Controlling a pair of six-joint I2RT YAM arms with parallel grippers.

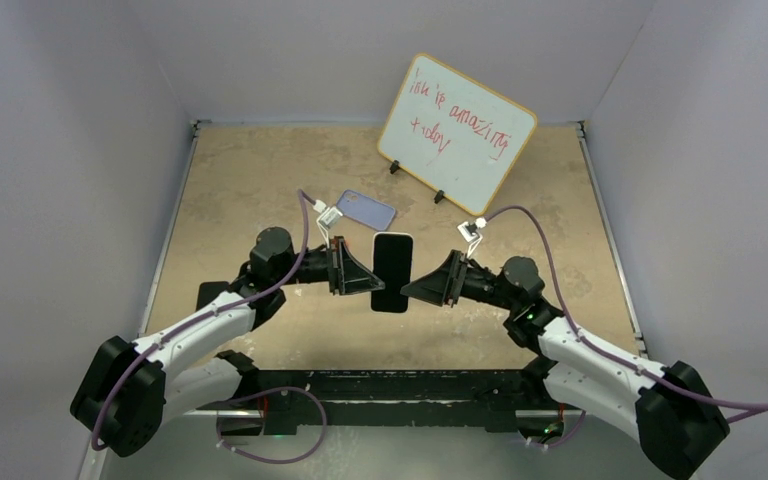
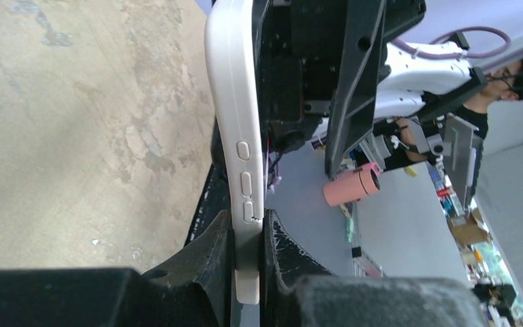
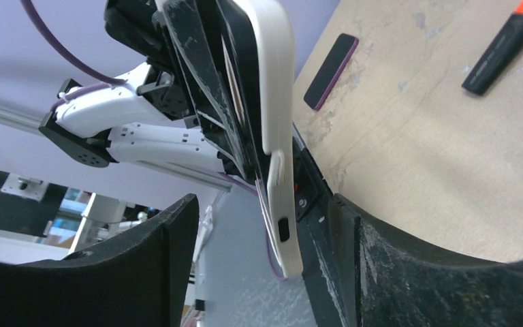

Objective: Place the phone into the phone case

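Left hand [image 1: 370, 272] pinched the phone [image 1: 392, 270] by one long edge above the surface [image 1: 260, 180], its long axis running near to far. Right hand [image 1: 412, 285] straddled the opposite edge, open, gripping nothing. The phone case [image 1: 368, 209] lay just beyond, nearer the left hand.

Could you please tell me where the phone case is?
Top view: the case lies on the table just behind the left gripper, near the whiteboard's left foot.
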